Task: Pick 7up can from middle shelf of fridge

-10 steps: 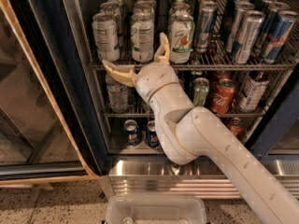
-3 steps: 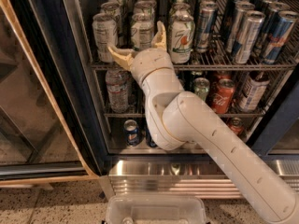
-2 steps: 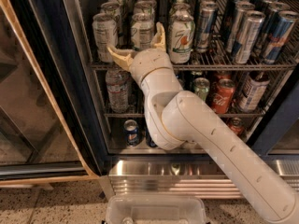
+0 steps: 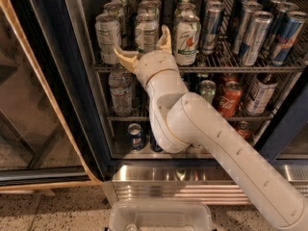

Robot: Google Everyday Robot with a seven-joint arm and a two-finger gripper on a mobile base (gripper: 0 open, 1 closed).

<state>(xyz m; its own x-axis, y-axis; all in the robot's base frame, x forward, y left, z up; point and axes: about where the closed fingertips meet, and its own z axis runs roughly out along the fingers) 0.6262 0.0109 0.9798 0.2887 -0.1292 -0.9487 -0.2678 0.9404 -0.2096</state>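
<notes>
Wide open and empty, the claw [image 4: 142,44] sits at the front edge of the middle shelf [image 4: 231,67] of the fridge [image 4: 57,57], its wrist just below the front rail and its two fingers [image 4: 166,36] reaching up across the front row. The 7up can [image 4: 186,40] stands upright at the front of that shelf, just right of the claw. The right finger lies in the gap between it and the pale green-printed can [image 4: 147,32] to its left, so the spread as it stands brackets that neighbour rather than the target. I judge the wide opening serves to clear a full-size can, and that the claw needs to shift right before closing. Cans are packed tightly in rows, so a finger could nudge the neighbours. The arm [image 4: 216,143] comes up from lower right, crossing in front of the lower racks
</notes>
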